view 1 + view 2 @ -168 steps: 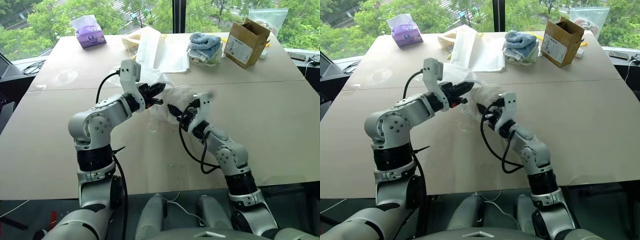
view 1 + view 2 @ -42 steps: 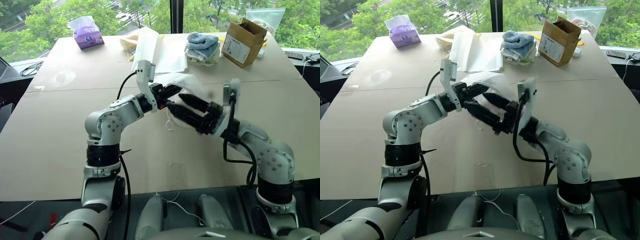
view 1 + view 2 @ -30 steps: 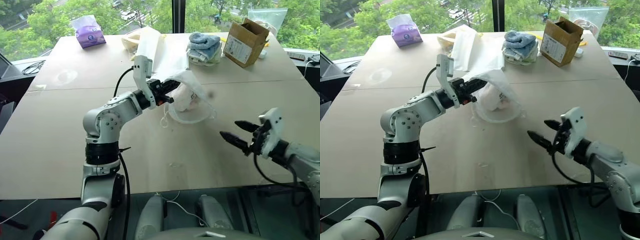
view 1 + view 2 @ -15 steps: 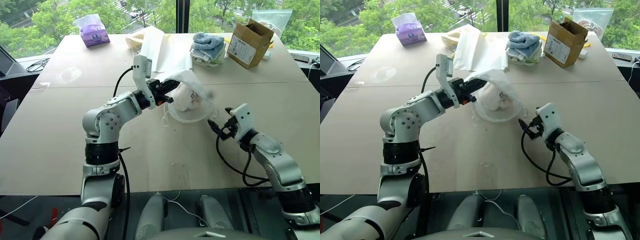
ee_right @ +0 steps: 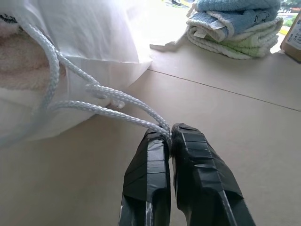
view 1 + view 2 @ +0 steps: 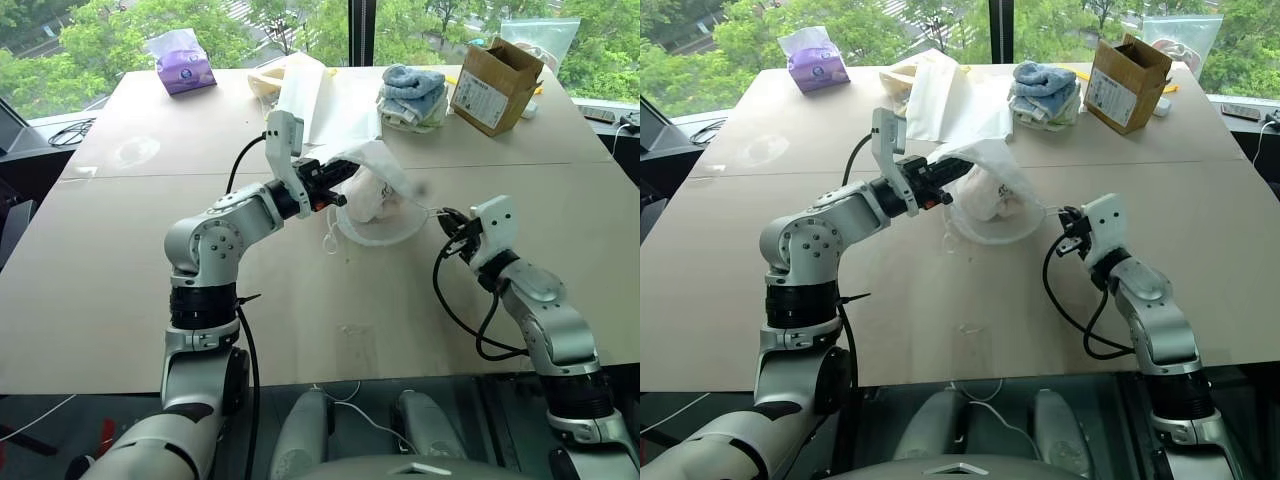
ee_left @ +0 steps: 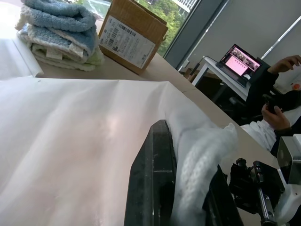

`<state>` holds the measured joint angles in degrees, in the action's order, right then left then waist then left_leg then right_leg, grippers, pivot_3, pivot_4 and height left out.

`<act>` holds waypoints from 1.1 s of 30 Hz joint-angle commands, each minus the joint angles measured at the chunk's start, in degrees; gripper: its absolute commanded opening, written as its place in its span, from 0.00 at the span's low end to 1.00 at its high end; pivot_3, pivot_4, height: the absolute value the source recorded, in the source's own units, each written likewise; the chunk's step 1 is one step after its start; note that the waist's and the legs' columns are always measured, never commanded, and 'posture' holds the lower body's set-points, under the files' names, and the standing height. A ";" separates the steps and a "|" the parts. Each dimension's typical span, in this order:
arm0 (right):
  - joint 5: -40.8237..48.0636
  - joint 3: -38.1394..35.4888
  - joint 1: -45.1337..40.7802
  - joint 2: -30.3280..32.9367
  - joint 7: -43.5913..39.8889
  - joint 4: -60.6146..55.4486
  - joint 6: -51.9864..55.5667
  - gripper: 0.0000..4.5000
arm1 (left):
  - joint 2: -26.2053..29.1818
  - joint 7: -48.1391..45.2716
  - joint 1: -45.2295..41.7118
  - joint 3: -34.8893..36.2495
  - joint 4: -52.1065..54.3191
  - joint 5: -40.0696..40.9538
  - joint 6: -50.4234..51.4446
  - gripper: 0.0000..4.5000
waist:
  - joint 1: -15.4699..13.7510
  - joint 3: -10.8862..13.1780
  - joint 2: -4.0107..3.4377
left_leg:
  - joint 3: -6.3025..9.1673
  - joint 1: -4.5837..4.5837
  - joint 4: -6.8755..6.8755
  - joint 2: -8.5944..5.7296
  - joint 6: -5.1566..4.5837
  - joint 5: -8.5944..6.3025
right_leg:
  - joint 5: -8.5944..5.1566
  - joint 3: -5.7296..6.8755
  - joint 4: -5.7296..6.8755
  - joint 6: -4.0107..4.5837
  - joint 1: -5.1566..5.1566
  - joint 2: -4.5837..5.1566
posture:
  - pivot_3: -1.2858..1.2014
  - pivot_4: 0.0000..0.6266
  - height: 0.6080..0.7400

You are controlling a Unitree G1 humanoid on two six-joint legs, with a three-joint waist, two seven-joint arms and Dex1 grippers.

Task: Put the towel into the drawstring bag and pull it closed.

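The drawstring bag (image 6: 385,222), thin and translucent white, rests on the table with its mouth held up and open. The cream towel (image 6: 366,198) sits inside it and shows through the fabric. My left gripper (image 6: 336,191) is shut on the bunched rim of the bag (image 7: 70,141), with thick white cord (image 7: 200,162) between its fingers. To the bag's right, my right gripper (image 5: 170,135) is shut on the thin white cord (image 5: 103,109), which runs in loops from the bag's mouth to its fingertips.
At the table's far side lie a flat white sheet-like bag (image 6: 320,95), a pile of blue and white towels (image 6: 412,95), a cardboard box (image 6: 492,72) and a purple tissue pack (image 6: 180,62). A person (image 7: 277,117) sits beyond the table near a laptop (image 7: 240,56).
My right gripper has come from beside the left gripper out to the bag's right side and closed on the cord. The left gripper has moved a little to the right and up, and the bag's mouth has been raised and opened.
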<state>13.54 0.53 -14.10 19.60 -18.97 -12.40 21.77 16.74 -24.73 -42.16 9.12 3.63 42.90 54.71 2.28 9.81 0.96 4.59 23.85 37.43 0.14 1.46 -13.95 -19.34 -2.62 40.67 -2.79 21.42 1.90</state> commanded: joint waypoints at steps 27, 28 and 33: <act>-2.26 -3.99 -15.06 -8.45 12.14 -11.18 0.42 0.00 | -0.54 -22.14 -9.51 -10.86 -14.13 -16.61 -27.50 0.88 | 1.74 -0.03 -0.06 | -0.13 0.08 -0.10 -0.05 0.00 0.01 | 0.00 -0.08 0.05 0.01 0.21 0.02 | 0.52 0.24 1.00; -2.36 -4.02 -15.09 -8.66 12.37 -10.96 0.46 0.00 | 1.05 -23.30 -7.20 -11.20 -11.05 -16.28 -26.01 0.88 | 1.87 -0.03 -0.06 | -0.14 0.02 -0.17 -0.02 0.01 0.01 | 0.00 -0.14 0.08 0.01 0.19 0.02 | 0.52 0.24 1.00; -2.27 -4.92 -15.34 -9.38 13.35 -9.74 0.62 0.00 | 5.20 -24.72 0.96 -7.27 0.11 -10.40 -21.26 0.88 | 1.80 -0.02 -0.07 | -0.12 -0.02 -0.09 0.04 0.01 0.01 | 0.00 -0.21 0.20 0.01 0.22 -0.02 | 0.52 0.24 1.00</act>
<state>11.05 -3.40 -28.41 10.41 -6.05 -20.72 22.64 21.20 -48.82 -40.84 -0.89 -1.58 29.63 33.22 4.08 9.79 0.89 4.48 23.84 37.37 0.16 1.46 -13.94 -19.34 -2.82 40.85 -2.78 21.65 1.89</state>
